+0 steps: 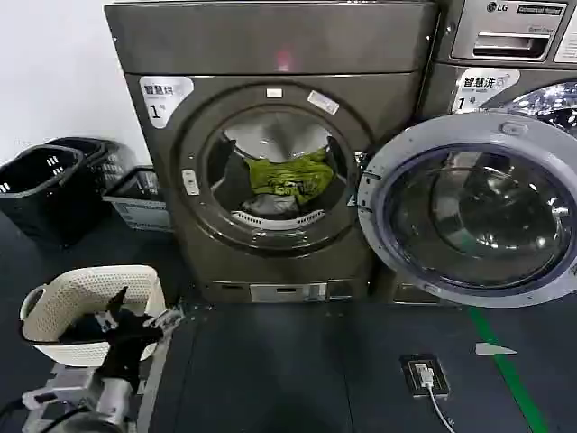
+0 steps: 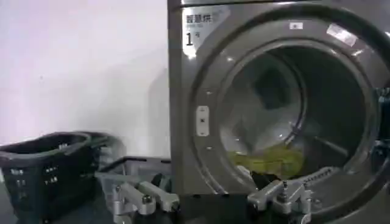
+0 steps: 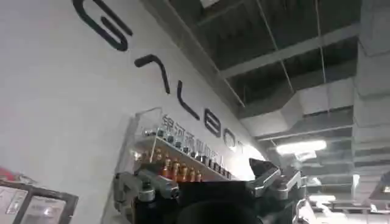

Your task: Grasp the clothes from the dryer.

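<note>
Our left gripper (image 1: 135, 317) hovers low at the front left of the floor (image 1: 306, 370), fingers (image 2: 143, 198) spread wide and empty, just over the white woven basket (image 1: 86, 293) holding dark garments. The dryer (image 1: 270, 54) stands ahead with its glass door (image 1: 473, 207) swung open to our right. The clothes (image 1: 288, 174), a lime piece draped over a pale grey one, lie at the bottom of the drum, well apart from us. Our right gripper (image 3: 207, 195) points up toward a wall and ceiling, fingers wide.
</note>
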